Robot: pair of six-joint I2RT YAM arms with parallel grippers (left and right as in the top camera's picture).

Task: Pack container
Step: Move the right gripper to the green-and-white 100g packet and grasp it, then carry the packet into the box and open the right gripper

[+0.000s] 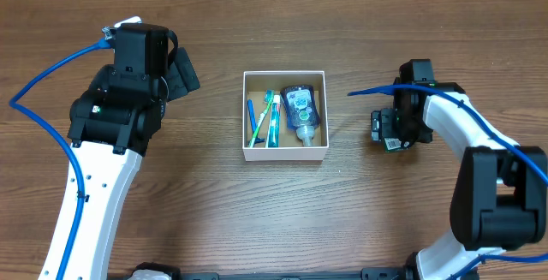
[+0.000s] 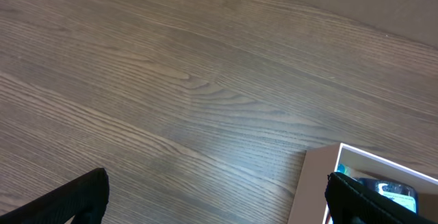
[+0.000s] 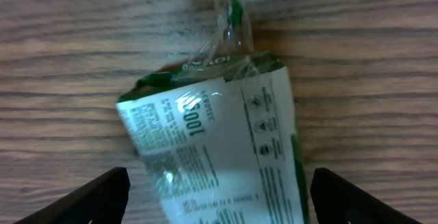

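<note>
- The right pincer (image 3: 217, 191) hangs over a flat white-and-green packet (image 3: 219, 142) on the wooden table (image 1: 205, 211), its fingers (image 3: 102, 198) spread wide on either side and clamped on nothing.
- The wrist view shows the packet's long axis running straight ahead down the gap between the fingers. A squeeze would therefore meet its narrow width, and the crinkled clear end points away from the camera.
- The container (image 1: 285, 80) sits mid-table between the two arms, well apart from the packet and off to the right pincer's left. From overhead the packet is mostly hidden beneath that pincer.
- A small blue bottle (image 1: 301, 113) fills the box's right half, with slim blue and green items (image 1: 265, 119) lying lengthwise on the left. Little bare floor shows.
- The left pincer (image 1: 181, 72) idles on the far side of the box with its fingers (image 2: 79, 200) wide apart and holding nothing. One white corner of the box reaches the edge of its wrist view.
- Judged from this layout, the packet is the right arm's job: close on it, lift, then carry it leftward over the near wall. The bottle below leaves a tight landing.
</note>
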